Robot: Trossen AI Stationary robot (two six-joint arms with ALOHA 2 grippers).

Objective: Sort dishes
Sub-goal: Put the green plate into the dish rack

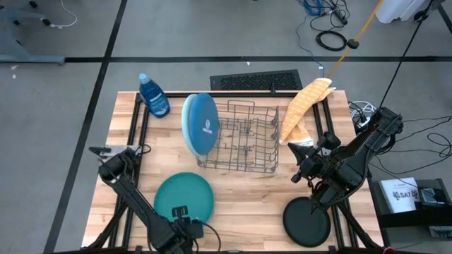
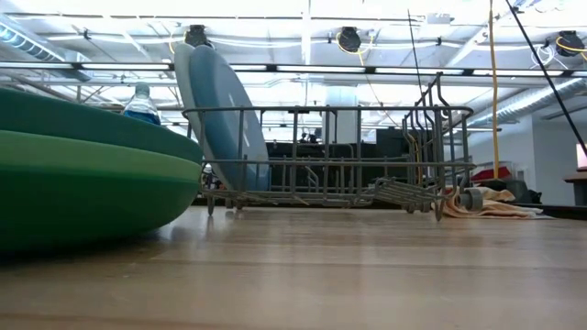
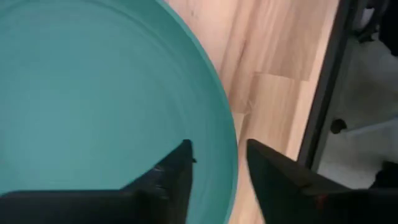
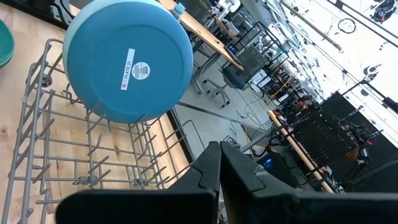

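Note:
A teal plate (image 1: pixel 183 194) lies flat near the table's front left, on top of a green plate (image 2: pixel 83 197). My left gripper (image 1: pixel 185 215) is open at the teal plate's near rim (image 3: pixel 231 155), with one finger over the plate and one outside it. A light blue and a blue plate (image 1: pixel 200 123) stand on edge in the left end of the grey wire rack (image 1: pixel 244 141); they also show in the right wrist view (image 4: pixel 127 59). A black plate (image 1: pixel 307 221) lies flat at the front right. My right gripper (image 1: pixel 298 169) is shut and empty, right of the rack and above the table. My left gripper's fingers (image 3: pixel 177 177) stand on either side of the teal plate's near rim. I cannot tell whether they touch it.
A blue soap bottle (image 1: pixel 153 95) stands at the back left. A yellow cloth (image 1: pixel 304 106) lies at the back right beside the rack. A dark keyboard-like grille (image 1: pixel 256 81) sits at the far edge. Bare wood lies between the teal and black plates.

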